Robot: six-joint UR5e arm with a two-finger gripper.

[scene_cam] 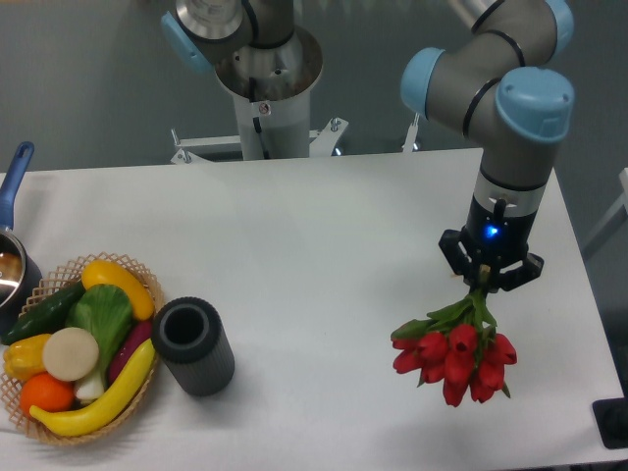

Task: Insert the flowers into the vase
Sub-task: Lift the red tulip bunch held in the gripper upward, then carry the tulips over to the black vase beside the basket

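The flowers [450, 352], red tulips with green stems, hang buds-down above the right side of the table. My gripper [483, 282] is shut on their stems, straight above the buds. The vase [192, 344], a short dark grey cylinder with a round open mouth, stands upright at the lower left, far to the left of the flowers and apart from them.
A wicker basket [147, 290] of fruit and vegetables touches the vase's left side. A blue-handled pot [13, 253] sits at the left edge. The arm's base column [263, 88] rises behind the table's far edge. A dark object [613, 423] lies at the lower right corner.
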